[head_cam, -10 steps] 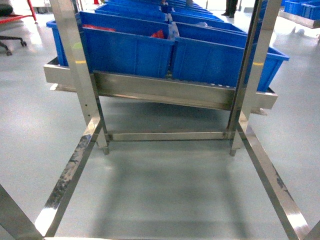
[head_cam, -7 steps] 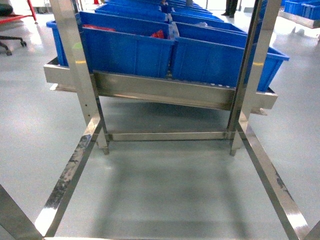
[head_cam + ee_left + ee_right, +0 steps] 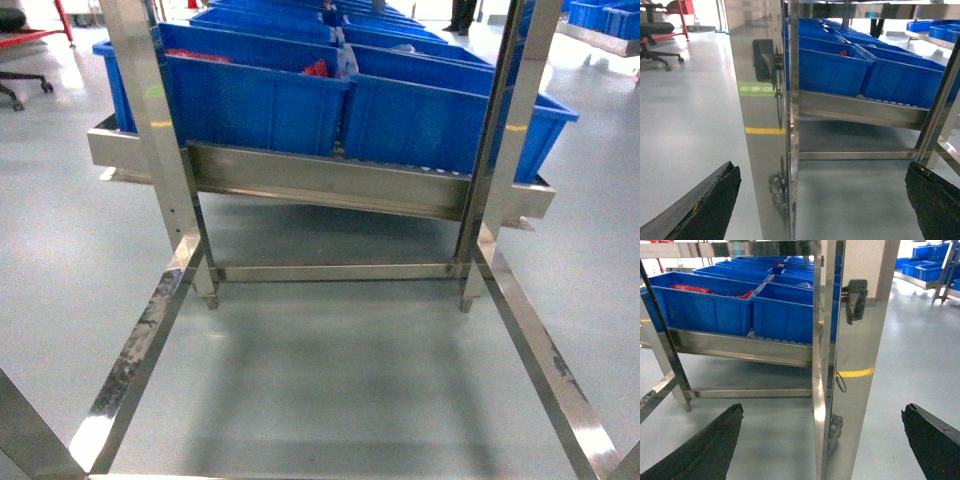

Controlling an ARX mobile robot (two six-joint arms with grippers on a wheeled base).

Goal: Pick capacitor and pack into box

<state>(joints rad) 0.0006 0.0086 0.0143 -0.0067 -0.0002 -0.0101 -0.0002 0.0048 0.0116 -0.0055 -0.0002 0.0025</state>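
On the sloped steel shelf [image 3: 320, 185] of the rack in front of us sit rows of blue bins [image 3: 255, 100], side by side and touching, their front walls against the shelf's raised lip. In the left front bin we see red-orange pieces [image 3: 316, 68] heaped near its right rear corner; they are too small for us to say whether they are the capacitor, and more red shows along that bin's left rim. The pink box does not appear in any of our views.

Our left gripper [image 3: 822, 200] shows only in its wrist view: two dark fingers [image 3: 705, 207] at the bottom corners, spread wide with nothing between them, facing a polished steel upright [image 3: 765, 115]. The post mirrors a green band and a yellow one, but we can read no writing on either. Our right gripper [image 3: 820, 440] stands the same way, its fingers [image 3: 705, 447] far apart and empty, before the rack's other upright [image 3: 840, 350], which mirrors a yellow band.

No label, brand or text is legible on the bins or the frame. A low crossbar [image 3: 340, 271] joins the two far legs above the grey floor [image 3: 330, 390].
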